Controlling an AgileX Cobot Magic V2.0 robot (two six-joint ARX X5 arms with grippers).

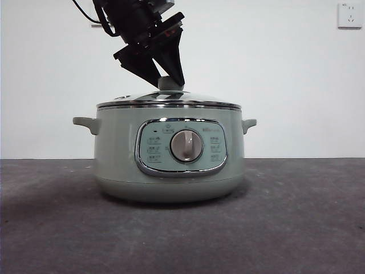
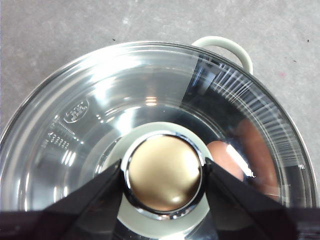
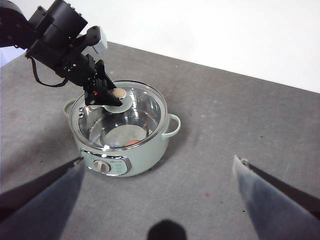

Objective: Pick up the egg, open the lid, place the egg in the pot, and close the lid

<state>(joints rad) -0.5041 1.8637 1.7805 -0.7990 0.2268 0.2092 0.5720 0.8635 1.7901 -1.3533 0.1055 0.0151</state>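
Note:
The pale green pot (image 1: 114, 154) stands mid-table with the glass lid (image 1: 171, 98) resting on it. My left gripper (image 1: 171, 77) reaches down from above, its jaws closed against both sides of the lid's knob (image 2: 163, 172). The reddish-brown egg (image 2: 221, 156) lies inside the pot and shows through the glass lid (image 2: 125, 85). It also shows in the right wrist view (image 3: 131, 143). My right gripper (image 3: 157, 160) is open and empty. It hangs high above the table, nearer than the pot (image 3: 145, 155).
The pot's control panel and silver dial (image 1: 186, 145) face the front camera. Side handles (image 1: 85, 123) stick out on both sides. A dark grey table (image 1: 296, 217) spreads around the pot. A white wall with a socket (image 1: 349, 15) stands behind.

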